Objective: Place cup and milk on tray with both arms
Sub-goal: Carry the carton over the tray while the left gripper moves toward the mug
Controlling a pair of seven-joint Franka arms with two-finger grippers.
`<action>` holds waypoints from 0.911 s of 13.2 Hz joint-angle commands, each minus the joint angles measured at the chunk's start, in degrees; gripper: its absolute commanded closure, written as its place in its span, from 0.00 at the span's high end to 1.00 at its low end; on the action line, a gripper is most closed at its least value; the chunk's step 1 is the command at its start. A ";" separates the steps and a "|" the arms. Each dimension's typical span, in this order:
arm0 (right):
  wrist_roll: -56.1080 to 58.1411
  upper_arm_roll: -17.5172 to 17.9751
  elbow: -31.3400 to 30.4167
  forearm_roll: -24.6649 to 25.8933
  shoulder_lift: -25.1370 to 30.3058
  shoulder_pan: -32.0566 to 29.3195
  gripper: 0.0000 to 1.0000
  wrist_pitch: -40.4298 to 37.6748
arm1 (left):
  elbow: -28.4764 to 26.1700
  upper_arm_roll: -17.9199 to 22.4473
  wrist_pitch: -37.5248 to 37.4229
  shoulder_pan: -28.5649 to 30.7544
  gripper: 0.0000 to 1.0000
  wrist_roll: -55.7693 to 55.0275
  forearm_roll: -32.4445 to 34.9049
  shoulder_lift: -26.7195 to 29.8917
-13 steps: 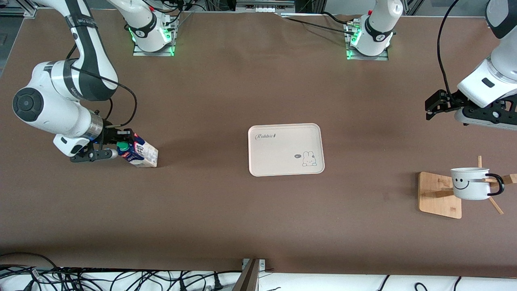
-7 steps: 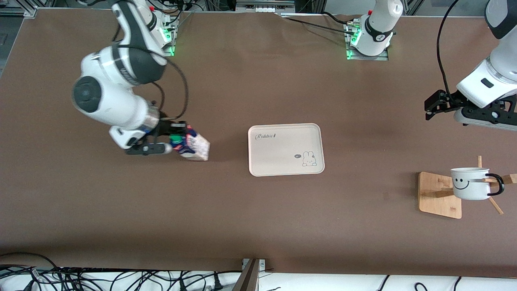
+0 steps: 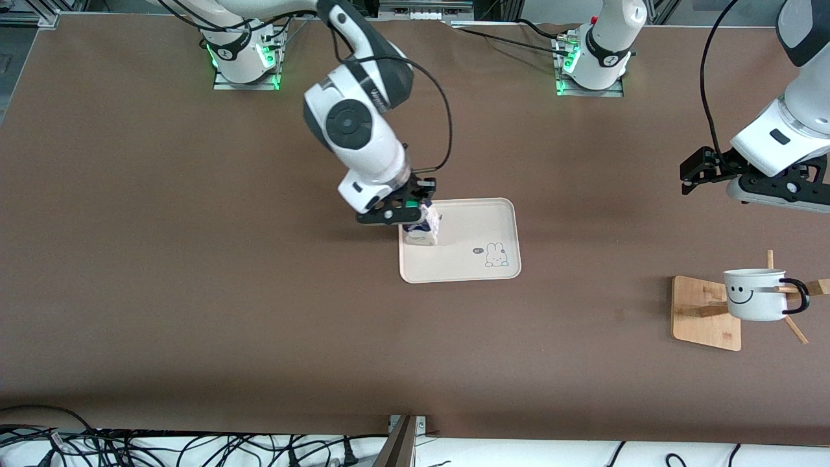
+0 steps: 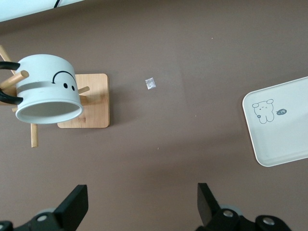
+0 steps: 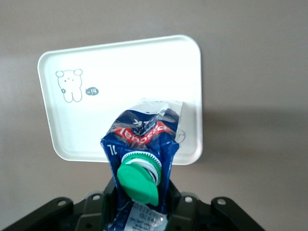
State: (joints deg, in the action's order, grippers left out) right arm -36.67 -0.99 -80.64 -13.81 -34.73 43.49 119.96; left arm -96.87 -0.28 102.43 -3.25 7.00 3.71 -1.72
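Milk [image 3: 421,228] was clamped in the right gripper [image 3: 397,214], held over the tray [image 3: 480,269] at its end toward the right arm. Farther along, well apart from that hand, the cup [image 3: 754,295] hung on a wooden stand [image 3: 703,312]; the left gripper [image 3: 695,170] waited above the table [image 3: 259,324], jaws wide.

The milk [image 5: 144,144] showed dark blue with a red band, white print and a green cap [image 5: 138,182]. The tray [image 3: 480,220] was cream with a bunny drawing; the cup [image 3: 752,295] white, black smiley.
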 commanded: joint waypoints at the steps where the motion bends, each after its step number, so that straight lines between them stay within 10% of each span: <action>1: -1.39 -0.77 2.15 2.46 -1.22 0.64 0.38 -0.17 | 3.80 -0.07 -1.27 -0.18 1.00 -0.32 -1.07 -2.50; 12: -1.04 -0.95 1.80 6.60 -1.31 1.69 0.38 -3.76 | 7.05 -0.07 -1.18 -1.15 1.00 -0.41 -0.55 -6.63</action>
State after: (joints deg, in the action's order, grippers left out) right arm -37.35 -1.43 -79.69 -8.25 -35.75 44.72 118.68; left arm -92.96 -0.41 102.43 -4.04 7.00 3.71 -6.65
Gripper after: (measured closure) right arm 0.617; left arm 0.000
